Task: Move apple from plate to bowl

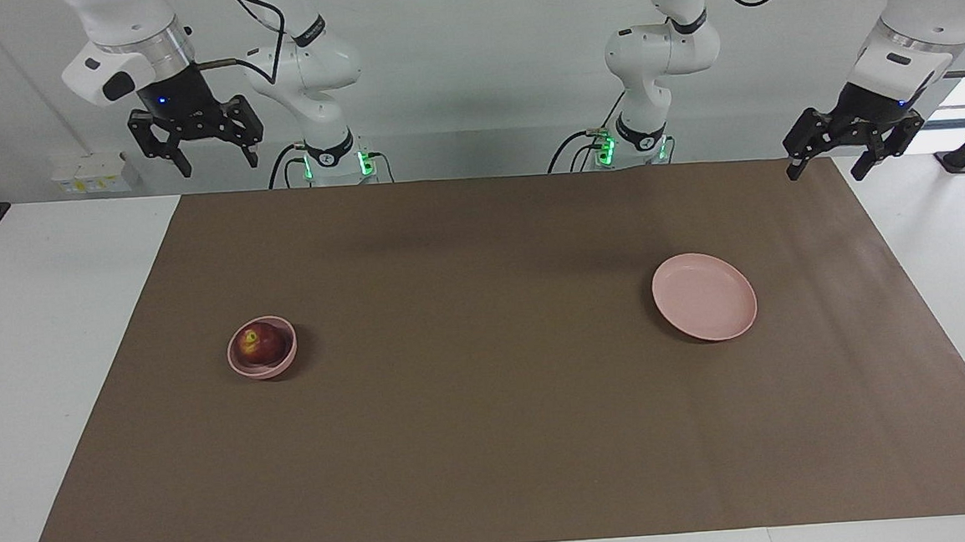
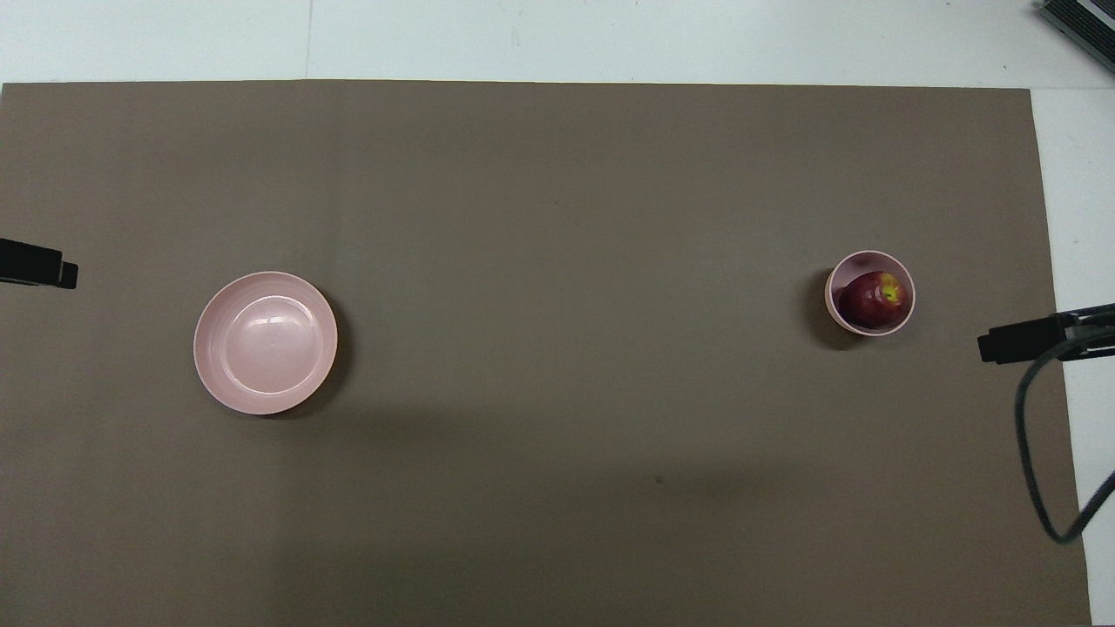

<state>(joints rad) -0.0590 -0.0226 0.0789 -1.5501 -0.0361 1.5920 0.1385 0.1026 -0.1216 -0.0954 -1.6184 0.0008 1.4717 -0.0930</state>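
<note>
The right gripper hangs high in the air at the right arm's end of the table, over the right end of the brown mat, its fingers spread wide and holding nothing. The left gripper hangs likewise at the left arm's end, over the mat's left end, fingers apart and empty. The apple sits in the bowl, its yellowish patch turned upward. The bowl stands on the mat toward the right arm's end, well apart from both grippers. The plate lies bare on the mat toward the left arm's end, well apart from the bowl.
</note>
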